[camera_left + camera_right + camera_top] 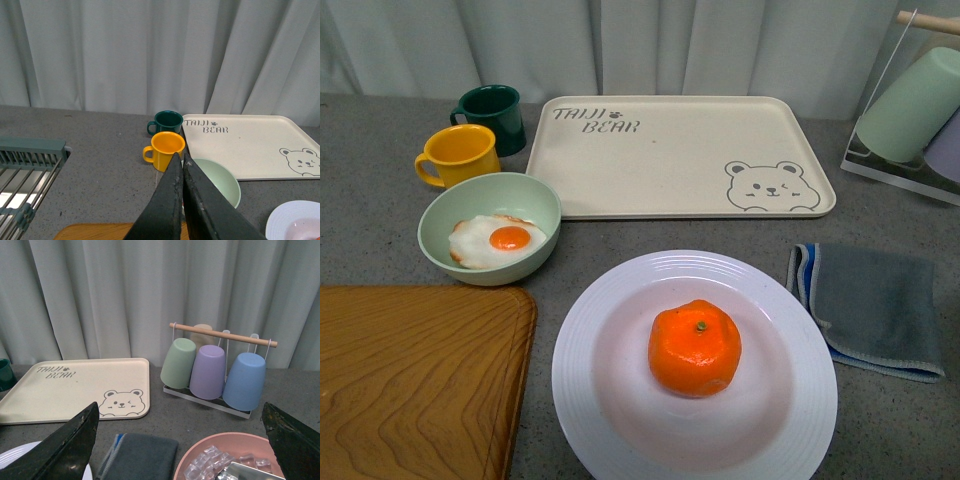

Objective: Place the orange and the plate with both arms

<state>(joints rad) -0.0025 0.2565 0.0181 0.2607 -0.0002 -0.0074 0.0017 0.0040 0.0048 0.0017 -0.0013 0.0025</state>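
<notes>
The orange [695,347] rests in the middle of the white plate [610,320], which lies on the grey counter at the near centre of the front view. Neither arm shows in that view. In the left wrist view my left gripper [180,159] is shut, its black fingers pressed together with nothing between them, held level in the air short of the green bowl [222,182]; a sliver of the plate [292,220] shows. In the right wrist view my right gripper [180,412] stands wide open and empty in the air short of the grey cloth [142,455], and an edge of the plate [15,450] shows.
A beige bear tray [680,155] lies behind the plate. The pale green bowl [535,200] holds a fried egg [498,240], with a yellow mug [460,153] and a dark green mug [492,115] behind. A wooden board [415,380], grey cloth [875,305], cup rack [215,367], pink ice bowl [230,457] and dish rack [27,175] stand around.
</notes>
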